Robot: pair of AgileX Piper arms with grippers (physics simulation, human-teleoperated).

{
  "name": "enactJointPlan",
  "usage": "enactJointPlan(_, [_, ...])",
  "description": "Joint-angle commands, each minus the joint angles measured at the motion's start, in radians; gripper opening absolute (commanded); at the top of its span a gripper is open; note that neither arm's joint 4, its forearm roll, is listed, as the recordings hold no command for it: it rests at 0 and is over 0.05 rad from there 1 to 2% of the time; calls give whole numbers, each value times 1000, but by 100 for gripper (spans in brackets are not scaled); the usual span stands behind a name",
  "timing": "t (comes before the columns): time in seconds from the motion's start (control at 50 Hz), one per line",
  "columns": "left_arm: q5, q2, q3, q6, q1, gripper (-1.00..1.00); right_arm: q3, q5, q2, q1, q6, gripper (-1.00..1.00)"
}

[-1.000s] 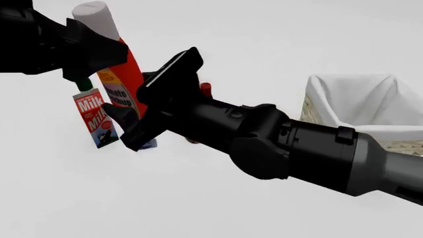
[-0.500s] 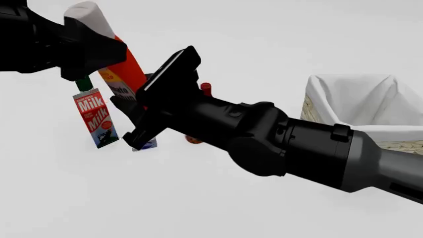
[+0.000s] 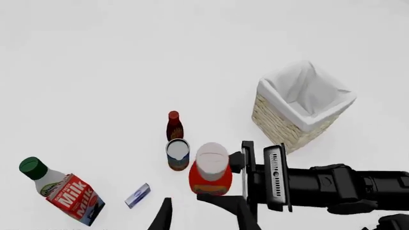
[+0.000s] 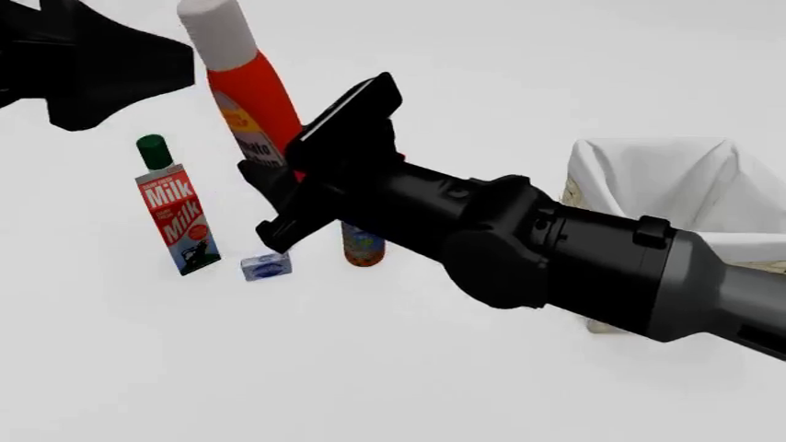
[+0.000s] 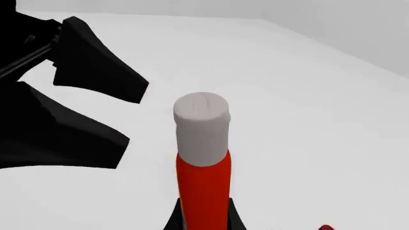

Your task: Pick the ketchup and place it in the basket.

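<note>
White table: right end effector (image 4: 272, 198) grips ketchup (image 4: 252, 101) above milk carton (image 4: 176, 214), can (image 4: 363, 247); left end effector (image 4: 117, 64) wide.

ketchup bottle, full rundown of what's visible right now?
The ketchup is a bright red, plastic-looking squeeze bottle with a whitish-grey cap and a yellow label with dark text. It is lifted off the table, cap up and leaning slightly, above the milk carton and the can. The right gripper is clamped on its lower body; the left gripper is apart from it.

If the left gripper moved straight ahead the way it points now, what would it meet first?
Probably the ketchup: its cap sits just beyond the left gripper fingers. Depth is unclear, so it might pass beside the cap.
</note>
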Motion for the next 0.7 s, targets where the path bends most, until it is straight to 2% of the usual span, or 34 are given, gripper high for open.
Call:
enactJointPlan(0.02, [-37, -44, 54, -20, 36, 100, -11, 29, -36, -34, 37, -100])
enactJointPlan(0.22, [-102, -85, 134, -41, 62, 100, -11, 50, -69, -96, 62, -100])
enactJointPlan(0.34, [-155, -110, 198, -69, 73, 100, -2, 60, -82, -127, 57, -100])
enactJointPlan(0.36, [-166, -115, 215, -98, 69, 100, 2, 63, -92, -131, 65, -100])
enactJointPlan(0.46, [-199, -136, 251, -98, 82, 100, 0, 77, -106, -160, 58, -100])
enactJointPlan(0.48, [-212, -145, 261, -80, 103, 100, 2, 78, -112, -164, 61, -100])
enactJointPlan(0.52, [-225, -153, 281, -105, 100, 100, 4, 82, -117, -174, 57, -100])
enactJointPlan(0.54, [-233, -161, 288, -93, 110, 100, 4, 80, -116, -181, 54, -100])
enactJointPlan(0.56, [-252, -180, 298, -44, 149, 100, 5, 80, -118, -190, 52, -100])
enactJointPlan(0.58, [-248, -176, 309, -88, 124, 100, 5, 84, -118, -193, 49, -100])
enactJointPlan(0.6, [-250, -185, 317, -93, 124, 100, 7, 85, -124, -198, 54, -100])
enactJointPlan(0.62, [-258, -198, 319, -62, 150, 100, 7, 86, -125, -207, 52, -100])
enactJointPlan(0.66, [-262, -205, 332, -88, 146, 100, 10, 86, -132, -216, 58, -100])
enactJointPlan(0.7, [-273, -218, 339, -66, 171, 100, 9, 84, -130, -232, 56, -100])
